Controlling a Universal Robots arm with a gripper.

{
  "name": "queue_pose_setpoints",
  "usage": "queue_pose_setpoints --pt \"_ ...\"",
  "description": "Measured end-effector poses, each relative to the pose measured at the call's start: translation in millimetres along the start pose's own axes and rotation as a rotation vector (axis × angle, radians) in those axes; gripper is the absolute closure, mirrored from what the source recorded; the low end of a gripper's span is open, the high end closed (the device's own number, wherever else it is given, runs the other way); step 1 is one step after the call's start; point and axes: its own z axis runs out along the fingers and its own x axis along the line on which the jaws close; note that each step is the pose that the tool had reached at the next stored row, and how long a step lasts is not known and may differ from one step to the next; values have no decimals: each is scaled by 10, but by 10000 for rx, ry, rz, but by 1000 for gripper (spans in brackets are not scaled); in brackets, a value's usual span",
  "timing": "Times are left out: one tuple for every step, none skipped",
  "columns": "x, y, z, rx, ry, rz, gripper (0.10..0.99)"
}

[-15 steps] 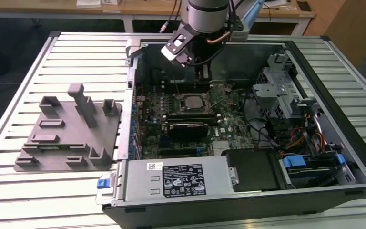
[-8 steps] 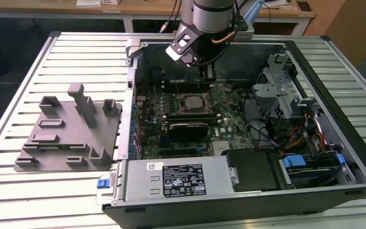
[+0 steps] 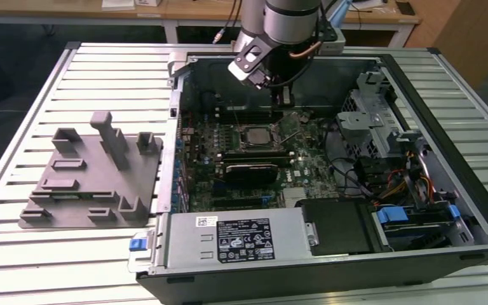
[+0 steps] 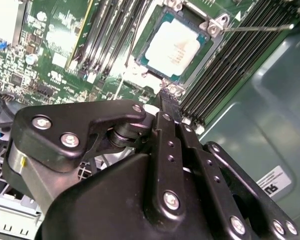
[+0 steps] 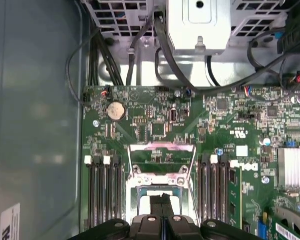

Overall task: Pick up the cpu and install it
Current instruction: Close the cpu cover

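One black two-finger gripper (image 4: pixel 168 96) hangs over the green motherboard (image 4: pixel 65 45) inside the open black computer case (image 3: pixel 312 283), its fingers closed against each other with nothing visible between them. The cpu (image 4: pixel 175 47), a flat square chip with a shiny silver top, lies level within the dark socket frame (image 4: pixel 200 64), just beyond and below the fingertips and apart from them. Being square, it has no long axis; its edges run parallel to the black memory slots (image 4: pixel 224 65) flanking it.
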Motion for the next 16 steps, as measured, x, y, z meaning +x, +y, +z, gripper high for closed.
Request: queue_pose_setpoints --pt "0 14 1 0 0 0 980" --pt "0 29 1 0 0 1 980" --pt "0 44 2 0 0 1 980" --pt "0 58 3 0 0 1 980" --pt "0 73 3 0 0 1 980" --pt "0 87 4 0 0 1 980" --pt "0 101 5 0 0 0 980" --pt "0 115 5 -1 1 0 980" --pt "1 128 6 0 0 0 980" --pt "1 142 6 0 0 1 980" --pt "1 156 7 0 0 1 980" --pt "1 169 7 0 0 1 980" --pt "1 182 8 0 0 0 980" --pt "1 195 9 0 0 0 980" --pt "1 210 9 0 0 0 980" --pt "1 224 10 0 0 0 980"
